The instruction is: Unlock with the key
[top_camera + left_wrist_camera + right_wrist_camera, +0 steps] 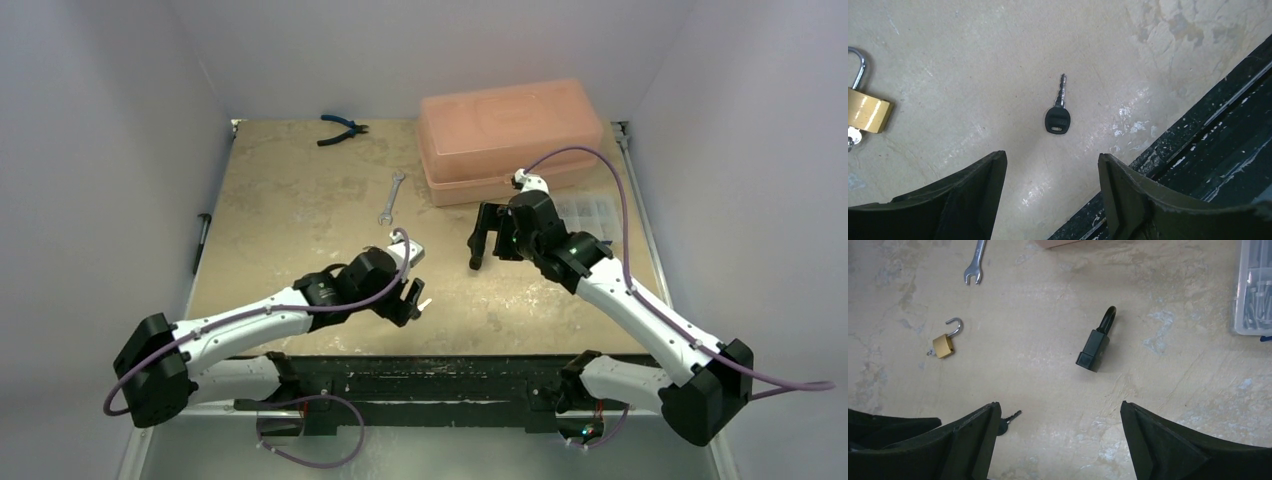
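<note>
Plain pale walls [100, 150] are boxing in a scuffed, stained tabletop [290, 210], so this is looking like a robotics lab's test cell. Blue-handled pliers [343, 129] and an open-ended wrench [391, 197] are lying out, a salmon plastic case [510, 135] and a clear parts organizer [1254, 287] are sitting nearby, and two cabled robot arms [250, 320] are standing on a black mounting rail [440, 385].

Worn table [300, 200] — on it a key [1057, 112], brass padlock [944, 342], black padlock [1095, 345], wrench [391, 197], pliers [342, 129], pink box [510, 135].

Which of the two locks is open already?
The small brass padlock: its silver loop hangs free at one end like a hook. On the black padlock the loop is closed.
</note>
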### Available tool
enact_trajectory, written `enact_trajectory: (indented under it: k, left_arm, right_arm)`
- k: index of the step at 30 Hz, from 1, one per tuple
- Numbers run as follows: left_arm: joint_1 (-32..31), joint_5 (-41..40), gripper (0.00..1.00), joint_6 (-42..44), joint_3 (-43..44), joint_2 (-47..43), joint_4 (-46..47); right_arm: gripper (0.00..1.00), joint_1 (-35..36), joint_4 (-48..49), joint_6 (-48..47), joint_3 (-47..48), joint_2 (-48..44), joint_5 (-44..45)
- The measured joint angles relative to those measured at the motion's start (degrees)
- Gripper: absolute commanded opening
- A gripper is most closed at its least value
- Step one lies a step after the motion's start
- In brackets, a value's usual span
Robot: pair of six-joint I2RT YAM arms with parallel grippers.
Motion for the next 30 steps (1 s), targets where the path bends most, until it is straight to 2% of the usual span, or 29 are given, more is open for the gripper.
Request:
enact_trajectory:
  k: [6, 11, 23, 30]
  left_arm:
    - [-2.1, -2.2, 0.60, 1.5, 0.7, 8.3, 1.8]
    - [-4.3, -4.7, 0.58, 1.5, 0.9, 13.2, 3.1]
    - [-6.6, -8.8, 0.53, 1.4, 2.9, 21.5, 7.2]
    - [-6.6, -9.4, 0.47, 1.4, 3.2, 24.7, 8.7]
  right_arm:
    - [0.99, 0.0, 0.5, -0.7, -1.4, -2.3, 0.0]
    - [0.99, 0.0, 0.2, -1.0, -2.5, -2.8, 0.0]
    - [0.98, 0.0, 0.2, -1.2, -3.2, -3.2, -1.0]
    - [0.98, 0.0, 0.2, -1.2, -3.5, -3.2, -1.1]
